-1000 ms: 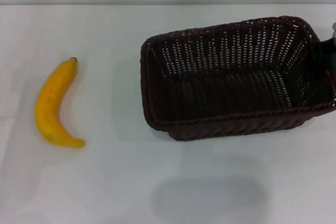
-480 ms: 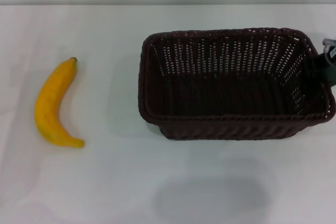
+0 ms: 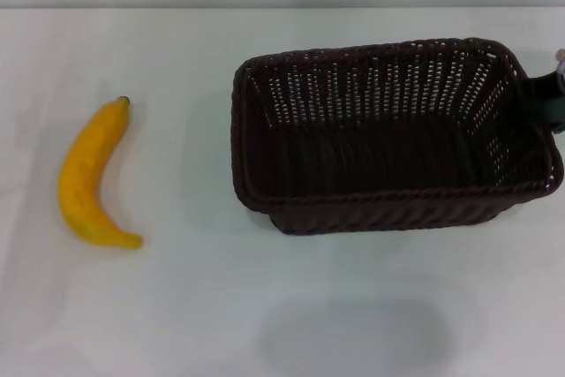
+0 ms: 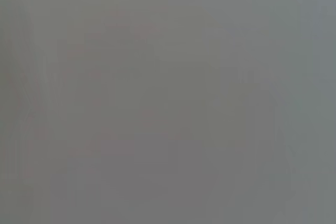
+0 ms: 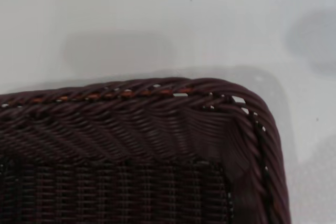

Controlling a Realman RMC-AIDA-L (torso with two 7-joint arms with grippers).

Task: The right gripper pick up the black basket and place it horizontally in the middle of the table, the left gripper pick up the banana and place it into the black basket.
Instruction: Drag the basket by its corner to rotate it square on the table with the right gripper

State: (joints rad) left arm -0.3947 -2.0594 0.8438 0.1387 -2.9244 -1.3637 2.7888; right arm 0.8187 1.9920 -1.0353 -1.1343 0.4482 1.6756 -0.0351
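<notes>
Gripping state unclear, the right gripper (image 3: 552,99) meets the black basket (image 3: 388,143) at its right rim.

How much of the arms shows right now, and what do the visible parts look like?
Very little. In the head view only a small piece of the right gripper shows at the right edge, beside the black basket: a dark, near-black blocky part with a small pale grey bit above it. No cables or markings can be made out. The left gripper is out of view, and its wrist view is a featureless grey.
</notes>
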